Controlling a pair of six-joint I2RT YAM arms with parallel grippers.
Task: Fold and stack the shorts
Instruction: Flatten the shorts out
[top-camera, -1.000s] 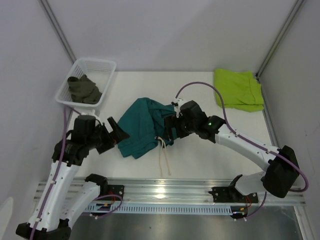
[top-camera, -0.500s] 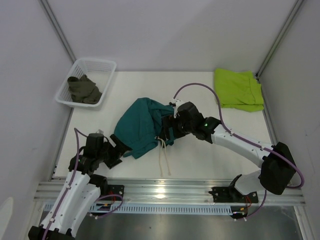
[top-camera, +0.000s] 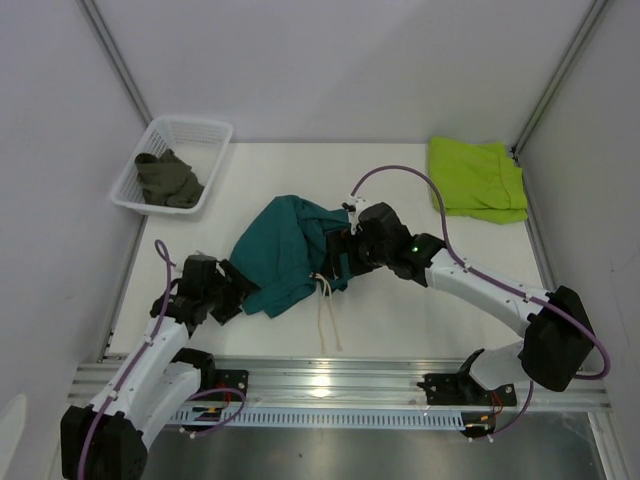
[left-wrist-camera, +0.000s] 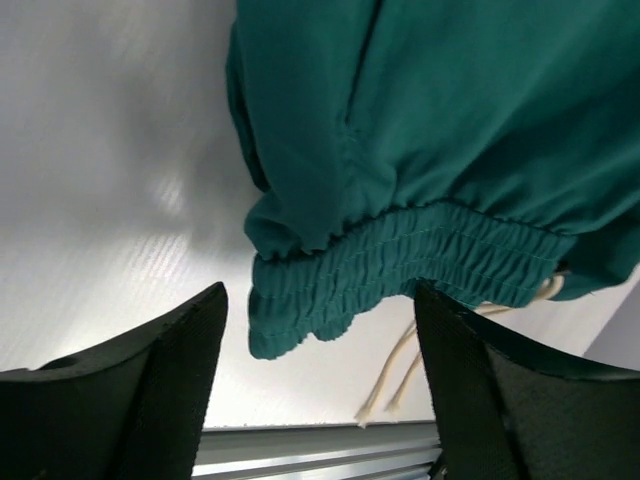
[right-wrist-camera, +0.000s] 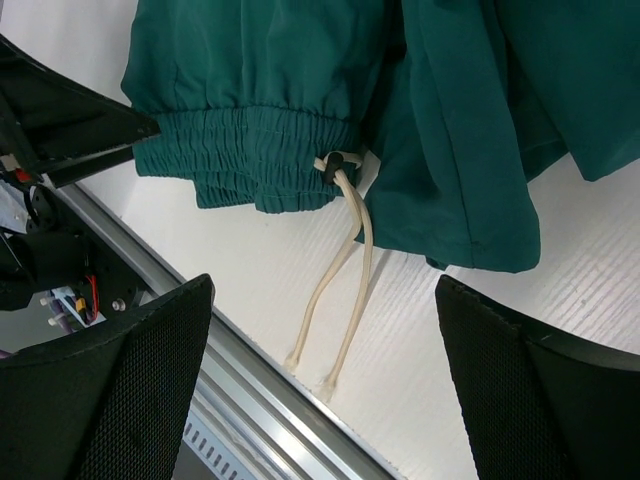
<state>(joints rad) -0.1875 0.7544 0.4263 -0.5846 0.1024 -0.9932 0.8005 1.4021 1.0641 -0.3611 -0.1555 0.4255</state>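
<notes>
Your left gripper (left-wrist-camera: 320, 300) stands wide, and nothing is held in it. Its two dark fingers (left-wrist-camera: 170, 380) lie low on the white table (top-camera: 400, 310) at the near left edge of the teal shorts (top-camera: 285, 255). In the left wrist view the gathered waistband (left-wrist-camera: 400, 265) hangs just ahead of the gap between them. You can see table between the cloth and the left finger, so it doesn't touch that one.

Your right gripper (right-wrist-camera: 322, 290) is also spread wide and empty. It hovers over the right side of the same teal pair. In its wrist view the waistband runs across above the gap, and the cream drawstring (right-wrist-camera: 337, 163) trails down onto the table between the fingers. The fingers touch neither cloth nor cord.

Count three pairs of shorts, one of each colour. The teal pair lies rumpled and half bunched in the middle of the table, between your two grippers. The lime-green pair (top-camera: 478, 178) lies flat at the far right corner, well apart from both arms. The dark olive pair (top-camera: 168, 178) sits crumpled inside the white basket (top-camera: 190, 128) at the far left corner.

You have one basket, one drawstring with two loose ends, and two arms. None of the pairs is stacked on another.
</notes>
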